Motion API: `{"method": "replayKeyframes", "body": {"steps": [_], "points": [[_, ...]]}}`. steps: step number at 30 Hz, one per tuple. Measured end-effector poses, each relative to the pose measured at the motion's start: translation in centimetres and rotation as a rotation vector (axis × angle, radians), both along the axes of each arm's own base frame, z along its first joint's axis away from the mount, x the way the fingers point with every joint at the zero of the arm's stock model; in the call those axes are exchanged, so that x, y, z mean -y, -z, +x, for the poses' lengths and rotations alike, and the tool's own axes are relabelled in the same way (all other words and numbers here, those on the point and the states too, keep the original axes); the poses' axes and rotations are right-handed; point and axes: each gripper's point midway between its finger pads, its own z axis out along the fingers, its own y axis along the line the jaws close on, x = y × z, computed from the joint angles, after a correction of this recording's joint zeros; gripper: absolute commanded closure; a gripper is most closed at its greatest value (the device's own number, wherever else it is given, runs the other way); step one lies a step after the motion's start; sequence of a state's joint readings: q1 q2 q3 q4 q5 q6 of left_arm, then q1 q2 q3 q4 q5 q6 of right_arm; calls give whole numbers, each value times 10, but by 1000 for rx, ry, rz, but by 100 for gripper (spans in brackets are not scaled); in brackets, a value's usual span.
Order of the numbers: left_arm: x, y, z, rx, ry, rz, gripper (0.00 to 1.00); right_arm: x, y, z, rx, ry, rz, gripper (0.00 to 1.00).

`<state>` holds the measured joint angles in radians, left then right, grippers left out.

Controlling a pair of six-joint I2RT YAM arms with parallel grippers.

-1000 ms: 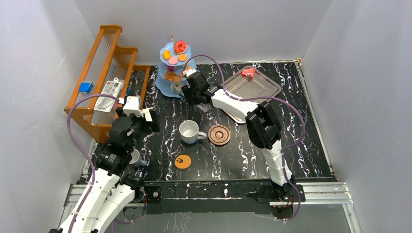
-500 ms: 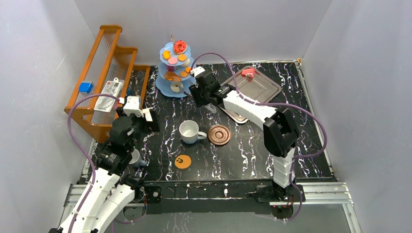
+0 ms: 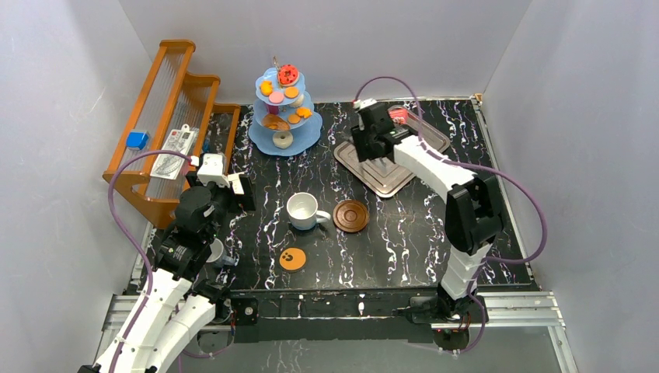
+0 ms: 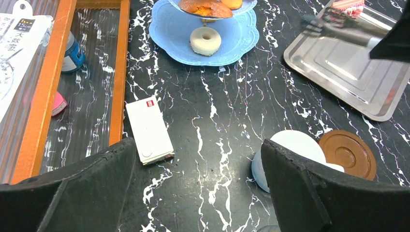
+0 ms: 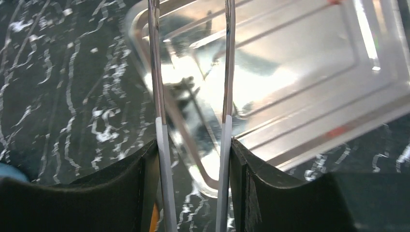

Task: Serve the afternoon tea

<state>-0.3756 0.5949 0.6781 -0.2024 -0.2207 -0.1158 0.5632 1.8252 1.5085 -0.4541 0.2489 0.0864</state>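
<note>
The stand looks nearly filled, yet one red pastry lies on the tray ahead and right of your right pincer, closed on empty tongs, and the mug stands beside its saucer before your wide-open, empty left pincer.

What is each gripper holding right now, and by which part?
The right gripper clamps metal tongs, pressing on the outer sides of their two arms; nothing sits between the arms. The left gripper is open and empty.
</note>
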Motion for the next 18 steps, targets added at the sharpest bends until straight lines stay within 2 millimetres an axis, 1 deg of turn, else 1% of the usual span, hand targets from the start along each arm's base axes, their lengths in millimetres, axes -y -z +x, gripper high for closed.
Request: {"method": "replayKeyframes", "body": {"steps": [5, 8, 11, 13, 15, 18], "points": [[0, 0, 0, -1, 0, 0, 2, 54, -17, 21, 37, 115, 6, 42], [0, 1, 1, -5, 0, 2, 2, 80, -21, 32, 50, 184, 19, 42], [0, 3, 1, -10, 0, 4, 2, 104, -21, 40, 48, 264, 41, 43], [0, 3, 1, -10, 0, 4, 2, 117, -20, 45, 44, 311, 55, 43], [1, 3, 1, -10, 0, 4, 2, 126, -18, 50, 38, 351, 73, 43], [1, 3, 1, -10, 1, 4, 2, 134, -12, 59, 25, 394, 100, 43]]}}
